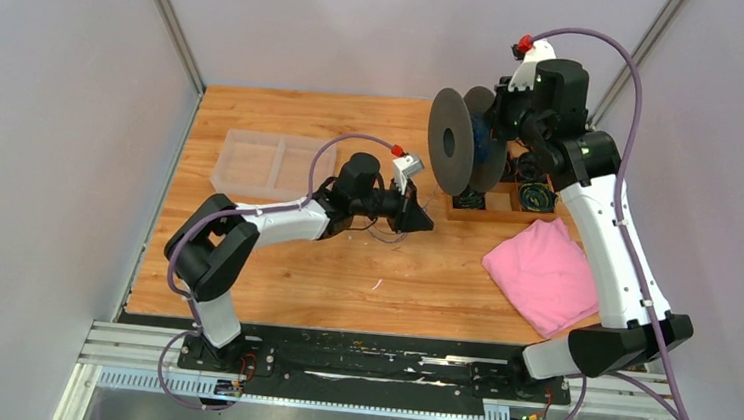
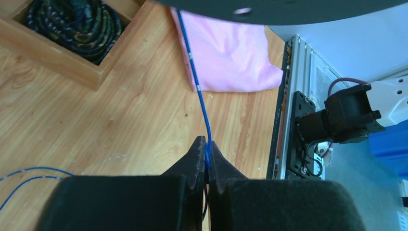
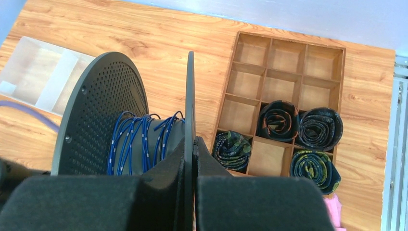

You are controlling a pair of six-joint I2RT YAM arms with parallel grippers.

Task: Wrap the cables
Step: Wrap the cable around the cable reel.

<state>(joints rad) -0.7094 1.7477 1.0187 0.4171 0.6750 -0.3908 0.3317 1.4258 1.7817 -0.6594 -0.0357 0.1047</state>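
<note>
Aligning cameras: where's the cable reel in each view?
Top external: reel upper centre-right, above the table.
Left wrist: only the reel's dark flange edge, along the top.
Right wrist: reel left of centre, blue cable wound on it.
Shared landmark: wooden divider tray.

Between your matt black left fingers [image 2: 192,166] runs a smooth, glossy, plastic-sheathed cable [image 2: 198,89], below them lies a satin wood-grain table [image 2: 96,125], beyond their tips a soft matt pink cloth [image 2: 226,53], and your right fingers [image 3: 168,166] clamp a matt, perforated dark spool [image 3: 103,106] with a wooden box [image 3: 290,40] beyond them.
</note>
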